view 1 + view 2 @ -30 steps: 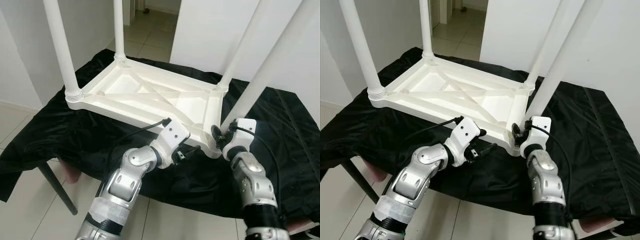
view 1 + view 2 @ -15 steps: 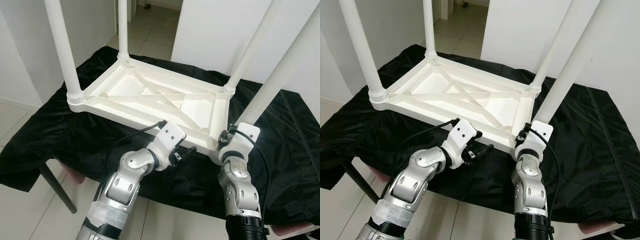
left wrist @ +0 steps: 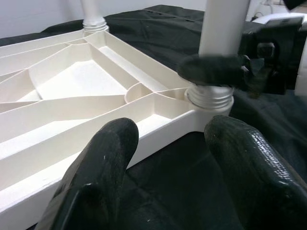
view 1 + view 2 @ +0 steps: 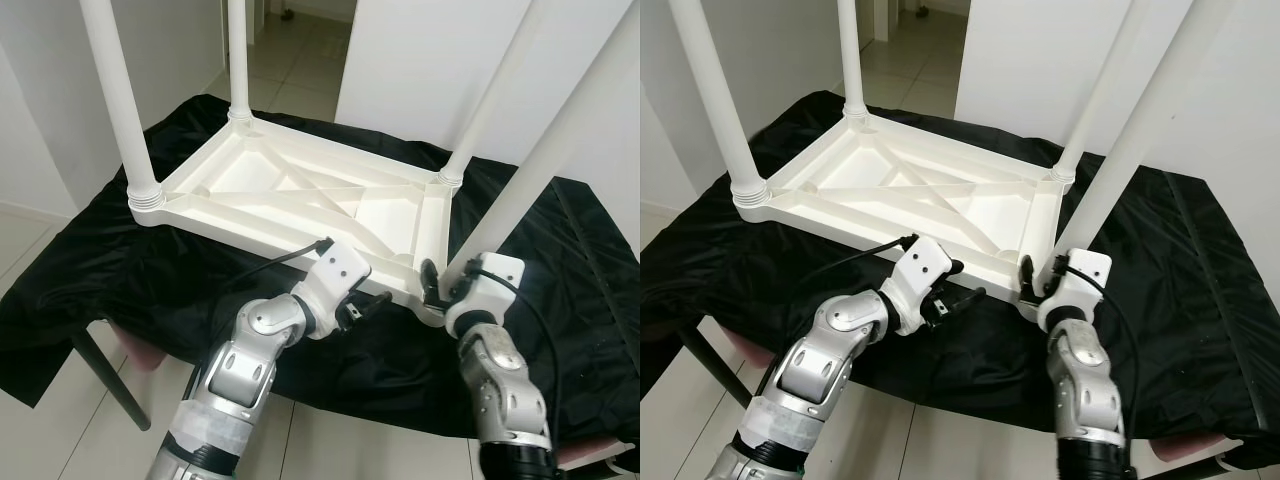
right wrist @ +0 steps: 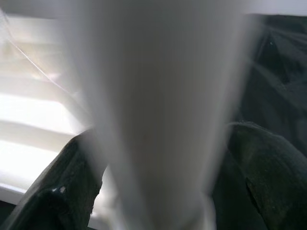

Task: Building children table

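A white plastic children's table [image 4: 300, 195] lies upside down on a black cloth [image 4: 150, 270], with its legs pointing up. My right gripper [image 4: 438, 285] is open around the near-right leg [image 4: 540, 170], just above its threaded socket at the table's corner. In the right wrist view the leg [image 5: 153, 110] stands between the two black fingers [image 5: 268, 163]. My left gripper [image 4: 365, 308] hovers open over the cloth by the table's near edge, nothing between its fingers [image 3: 110, 148]. The left wrist view looks at that same leg [image 3: 223, 24] and the right gripper's finger [image 3: 211, 69] around it.
The cloth covers a low stand with a dark metal leg [image 4: 110, 380] at the near left. The other legs [image 4: 110, 90] rise tall at the table's corners. White walls stand close behind and right, with tiled floor [image 4: 290, 60] beyond through a doorway.
My right wrist has turned about the leg with its fingers open around it. The left gripper has barely moved. The camera has shifted a little.
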{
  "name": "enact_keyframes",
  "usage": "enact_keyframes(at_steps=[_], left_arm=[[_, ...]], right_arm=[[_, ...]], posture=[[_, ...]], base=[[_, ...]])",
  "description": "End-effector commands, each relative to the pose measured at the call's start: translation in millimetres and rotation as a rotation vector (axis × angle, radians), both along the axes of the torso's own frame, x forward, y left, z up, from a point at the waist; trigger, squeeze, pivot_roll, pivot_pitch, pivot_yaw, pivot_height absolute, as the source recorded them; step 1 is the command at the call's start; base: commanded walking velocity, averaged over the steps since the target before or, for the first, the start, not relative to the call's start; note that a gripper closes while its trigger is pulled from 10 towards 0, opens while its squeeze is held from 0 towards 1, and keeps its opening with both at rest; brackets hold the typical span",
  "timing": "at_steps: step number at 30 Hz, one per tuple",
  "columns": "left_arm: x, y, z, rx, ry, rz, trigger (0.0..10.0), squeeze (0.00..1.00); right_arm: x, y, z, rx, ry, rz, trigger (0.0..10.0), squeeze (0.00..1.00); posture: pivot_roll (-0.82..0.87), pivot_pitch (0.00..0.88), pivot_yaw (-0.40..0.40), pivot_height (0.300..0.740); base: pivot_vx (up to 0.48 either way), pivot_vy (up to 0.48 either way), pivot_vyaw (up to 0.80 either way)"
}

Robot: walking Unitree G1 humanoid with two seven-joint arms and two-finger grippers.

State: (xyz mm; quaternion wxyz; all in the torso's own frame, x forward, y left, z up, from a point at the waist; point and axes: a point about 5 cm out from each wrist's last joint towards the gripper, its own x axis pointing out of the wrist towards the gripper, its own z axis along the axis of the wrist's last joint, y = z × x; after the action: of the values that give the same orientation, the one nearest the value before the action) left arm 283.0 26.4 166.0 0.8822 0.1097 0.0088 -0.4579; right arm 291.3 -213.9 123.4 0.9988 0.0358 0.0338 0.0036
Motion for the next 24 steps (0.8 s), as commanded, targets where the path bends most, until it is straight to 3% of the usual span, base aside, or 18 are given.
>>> enact_keyframes(at_steps=[1, 3, 7, 9, 12, 15, 16, 18, 19, 20, 21, 24], left_arm=[[2.1, 0.1, 2.5, 0.005, -0.021, 0.077, 10.0, 0.00], [1.3, 1.2, 2.8, 0.007, -0.020, 0.077, 10.0, 0.00], [1.7, 2.1, 3.0, 0.010, -0.021, 0.079, 10.0, 0.00], [2.9, 4.6, 4.5, 0.017, -0.027, 0.089, 10.0, 0.00], [3.4, 5.5, 5.1, 0.020, -0.029, 0.092, 10.0, 0.00], [4.0, 5.9, 6.4, 0.023, -0.035, 0.095, 10.0, 0.00], [4.0, 4.7, 7.7, 0.022, -0.041, 0.098, 10.0, 0.00], [4.0, 4.7, 8.0, 0.023, -0.044, 0.101, 10.0, 0.00], [3.8, 4.9, 8.2, 0.026, -0.047, 0.105, 10.0, 0.00], [3.8, 4.9, 8.2, 0.026, -0.047, 0.105, 10.0, 0.00], [2.4, 4.9, 9.0, 0.025, -0.048, 0.113, 10.0, 0.00], [0.4, 4.7, 9.1, 0.020, -0.042, 0.119, 10.0, 0.00]], right_arm=[[2.9, -5.8, -3.7, -0.034, -0.010, 0.150, 10.0, 0.00], [5.3, -9.6, -4.5, -0.054, 0.001, 0.269, 10.0, 0.00], [7.3, -11.3, -3.7, -0.059, -0.002, 0.298, 10.0, 0.00], [15.4, -11.6, 2.8, -0.083, -0.024, 0.413, 10.0, 0.00], [18.6, -10.9, 5.6, -0.088, -0.031, 0.460, 10.0, 0.00], [26.7, -5.4, 12.6, -0.103, -0.042, 0.540, 10.0, 0.00], [37.5, -1.6, 18.8, -0.150, -0.052, 0.598, 10.0, 0.00], [42.2, -0.5, 20.8, -0.169, -0.054, 0.610, 10.0, 0.00], [45.7, 0.0, 21.9, -0.181, -0.054, 0.627, 5.7, 0.00], [45.7, 0.0, 21.9, -0.181, -0.054, 0.627, 5.7, 0.00], [48.4, 0.5, 21.8, -0.202, -0.046, 0.662, 0.0, 0.00], [48.4, -0.1, 19.7, -0.203, -0.028, 0.689, 0.0, 0.00]], posture=[[0.03, 0.000, -0.134, 0.740], [0.04, 0.001, -0.131, 0.740], [0.05, 0.004, -0.133, 0.740], [0.06, 0.007, -0.131, 0.740], [0.06, 0.007, -0.131, 0.740], [0.07, 0.005, -0.132, 0.740], [0.08, 0.002, -0.136, 0.740], [0.10, 0.005, -0.146, 0.740], [0.10, 0.006, -0.147, 0.740], [0.10, 0.006, -0.147, 0.740], [0.11, 0.012, -0.153, 0.740], [0.12, 0.015, -0.158, 0.740]], base=[[0.000, 0.000, 0.00], [0.000, 0.000, 0.00], [0.000, 0.000, 0.00], [0.000, 0.000, 0.00], [0.000, 0.000, 0.00], [0.000, 0.000, 0.00], [0.000, 0.000, 0.00], [0.000, 0.000, 0.00], [0.000, 0.000, 0.00], [0.000, 0.000, 0.00], [0.000, 0.000, 0.00], [0.000, 0.000, 0.00]])
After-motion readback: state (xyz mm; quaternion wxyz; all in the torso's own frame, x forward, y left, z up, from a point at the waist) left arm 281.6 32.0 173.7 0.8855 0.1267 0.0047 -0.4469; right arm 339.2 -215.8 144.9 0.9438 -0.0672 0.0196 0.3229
